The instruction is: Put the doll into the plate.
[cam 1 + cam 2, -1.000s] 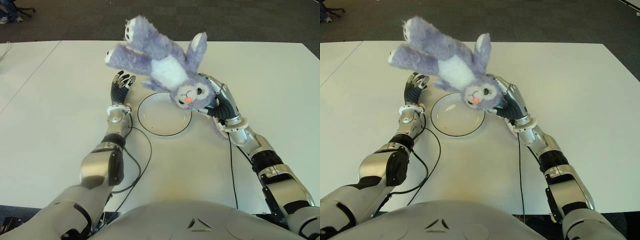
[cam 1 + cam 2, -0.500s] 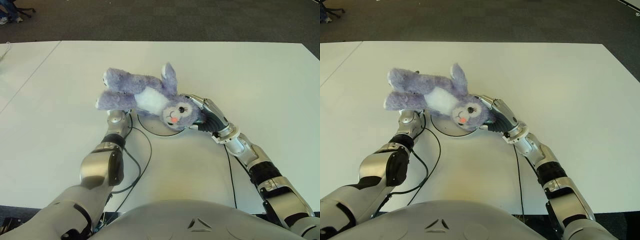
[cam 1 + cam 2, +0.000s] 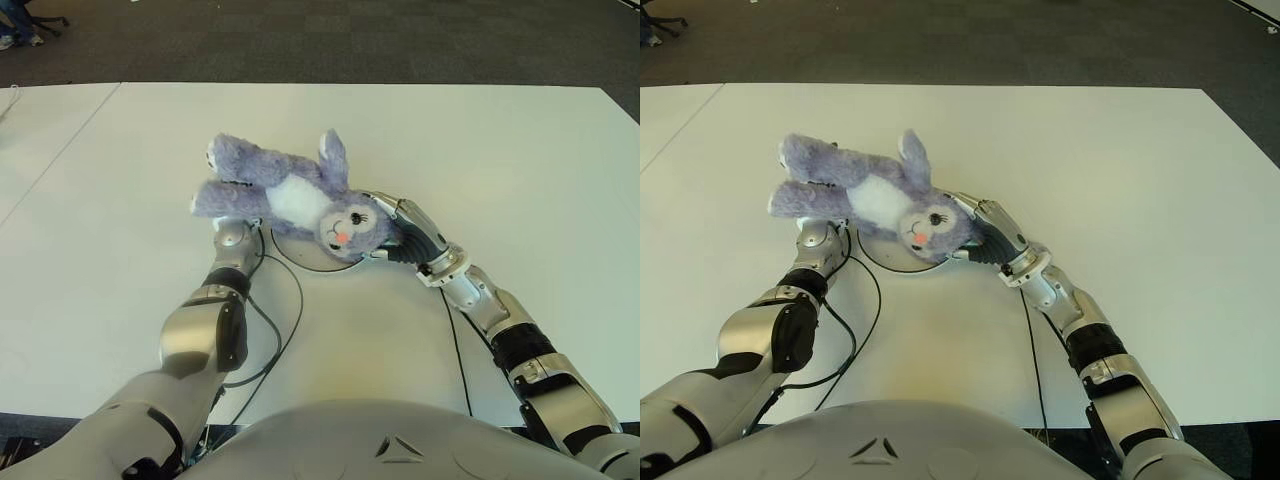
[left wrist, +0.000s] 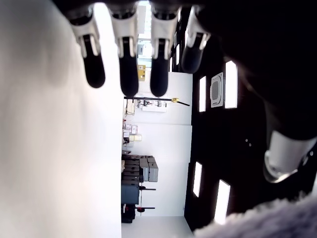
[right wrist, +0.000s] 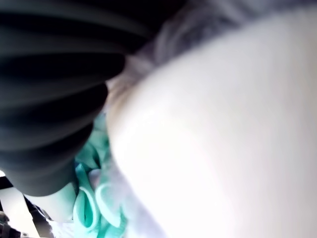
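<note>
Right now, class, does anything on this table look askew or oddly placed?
Yes. The doll lies askew: its head is over the plate, gripped by the right hand, while its legs stick out past the rim, above the left hand.

Silver arms (image 3: 200,330); black joints; black cables (image 3: 285,320); grey torso (image 3: 380,445)

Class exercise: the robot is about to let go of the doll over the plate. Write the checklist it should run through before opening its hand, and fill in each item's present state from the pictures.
1. Doll is over the plate: ok, head and body cover it.
2. Doll fully inside the plate's rim: not ok, the legs reach out past it toward the robot's left.
3. Right hand grips the doll at its head: ok.
4. Doll rests on the plate rather than hanging: cannot tell.
5. Left hand is out of the way: not ok, it shows under the doll's legs, fingers open.
6. Table around the plate free of obstacles: ok.
</note>
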